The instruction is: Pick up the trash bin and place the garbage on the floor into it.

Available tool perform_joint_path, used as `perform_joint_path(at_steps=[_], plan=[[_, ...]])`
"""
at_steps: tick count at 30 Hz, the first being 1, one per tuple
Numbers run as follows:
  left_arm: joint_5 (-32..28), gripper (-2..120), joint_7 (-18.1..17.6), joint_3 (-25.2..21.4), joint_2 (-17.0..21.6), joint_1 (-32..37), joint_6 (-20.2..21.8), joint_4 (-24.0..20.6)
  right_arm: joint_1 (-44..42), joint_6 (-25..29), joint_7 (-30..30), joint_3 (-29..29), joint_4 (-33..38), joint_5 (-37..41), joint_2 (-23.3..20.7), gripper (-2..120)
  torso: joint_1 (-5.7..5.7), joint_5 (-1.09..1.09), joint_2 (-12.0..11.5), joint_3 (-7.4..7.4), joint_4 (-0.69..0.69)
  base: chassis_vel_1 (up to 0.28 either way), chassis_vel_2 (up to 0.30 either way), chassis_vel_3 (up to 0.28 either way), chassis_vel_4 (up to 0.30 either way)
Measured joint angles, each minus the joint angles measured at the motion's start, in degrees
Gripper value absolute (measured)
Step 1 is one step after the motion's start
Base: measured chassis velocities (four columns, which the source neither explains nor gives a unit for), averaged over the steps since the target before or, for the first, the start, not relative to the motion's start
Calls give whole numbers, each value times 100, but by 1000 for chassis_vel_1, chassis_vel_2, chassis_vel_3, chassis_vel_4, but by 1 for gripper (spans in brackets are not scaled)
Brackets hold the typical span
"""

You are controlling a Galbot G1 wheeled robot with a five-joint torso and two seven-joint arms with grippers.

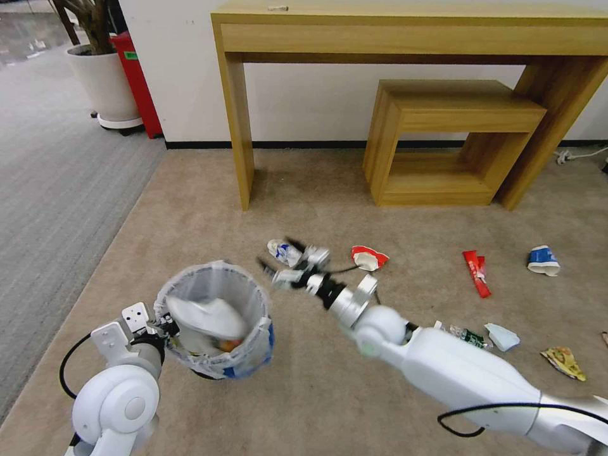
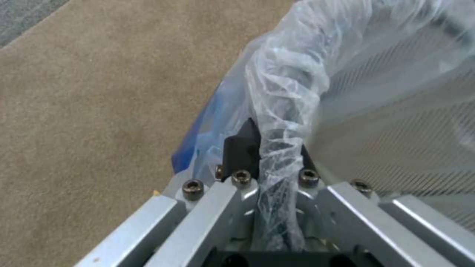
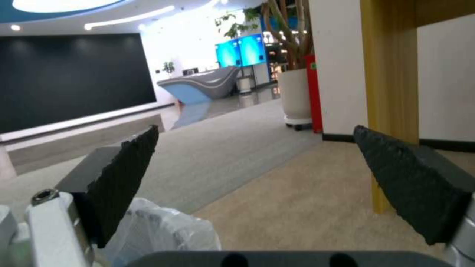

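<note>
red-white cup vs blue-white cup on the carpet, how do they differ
The red-white cup lies near the middle of the floor, just beyond the open right claw; the blue-white cup lies far off to the robot's right. The red-white cup looks squashed flatter, while the blue-white cup keeps more of its rounded shape. Both are crushed paper cups on their sides, not yet in the trash bin gripped by the left claw.
</note>
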Motion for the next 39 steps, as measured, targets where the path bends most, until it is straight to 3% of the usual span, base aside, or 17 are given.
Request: perform_joint_path(at_steps=[21,29,39], plan=[[65,0,113,-44,-9,124,5,-107,-92,-39,136,196,240,-5,-13,100,0,-1,0,0,1,0,0,0,0],[8,0,96,-53,-4,71,8,-80,-176,-129,381,594,389,20,-201,100,0,-1,0,0,1,0,0,0,0],[-94,0,71,-82,81,16,22,-62,-736,-461,1226,1483,704,-14,-680,100,0,0,0,0,0,0,0,0,0]])
